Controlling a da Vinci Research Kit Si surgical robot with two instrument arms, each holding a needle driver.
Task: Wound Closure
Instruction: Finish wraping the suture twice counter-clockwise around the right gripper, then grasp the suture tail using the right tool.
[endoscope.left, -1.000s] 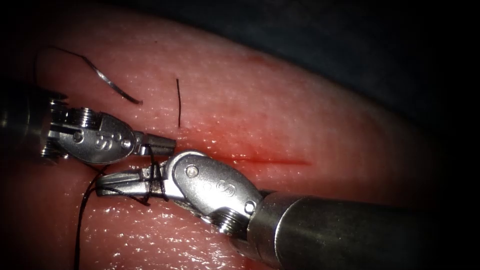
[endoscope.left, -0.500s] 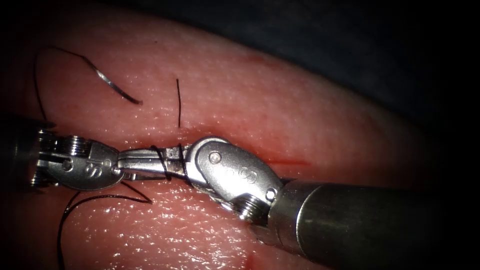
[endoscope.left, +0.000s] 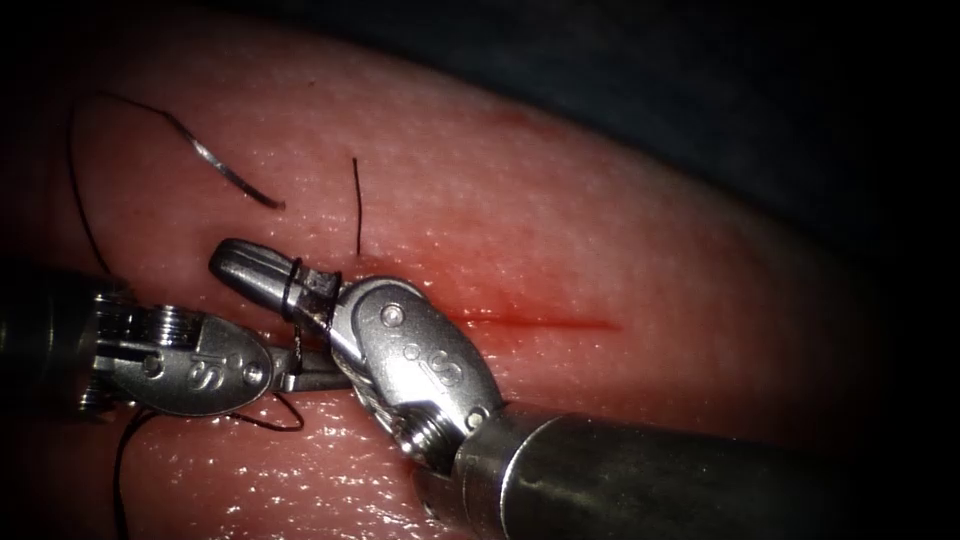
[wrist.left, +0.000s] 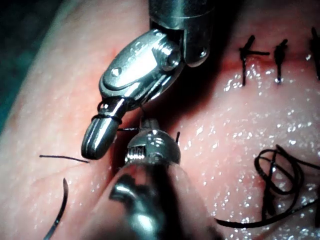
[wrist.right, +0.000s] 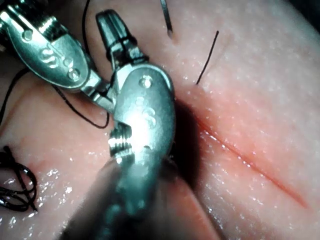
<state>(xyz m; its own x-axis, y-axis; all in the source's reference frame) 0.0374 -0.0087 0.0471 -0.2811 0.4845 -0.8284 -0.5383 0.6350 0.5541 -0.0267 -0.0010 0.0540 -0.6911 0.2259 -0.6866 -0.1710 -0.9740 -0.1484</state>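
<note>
Lying free on the tissue (endoscope.left: 620, 230), the needle (endoscope.left: 225, 168).

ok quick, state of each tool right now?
Left tool: shut on the thread.
Right tool: shut, holding nothing; thread looped around it.
Needle: free on the tissue.

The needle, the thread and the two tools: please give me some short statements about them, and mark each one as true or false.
1. The needle lies loose on the tissue, up and left of the open cut, and no tool holds it. True.
2. The right tool holds the needle at mid-curve. False: its shut fingers hold nothing, and the thread is looped around them.
3. The left tool grips the thread. True.
4. The cut is stitched along its whole length. False: to the right of the tools it lies open.
</note>
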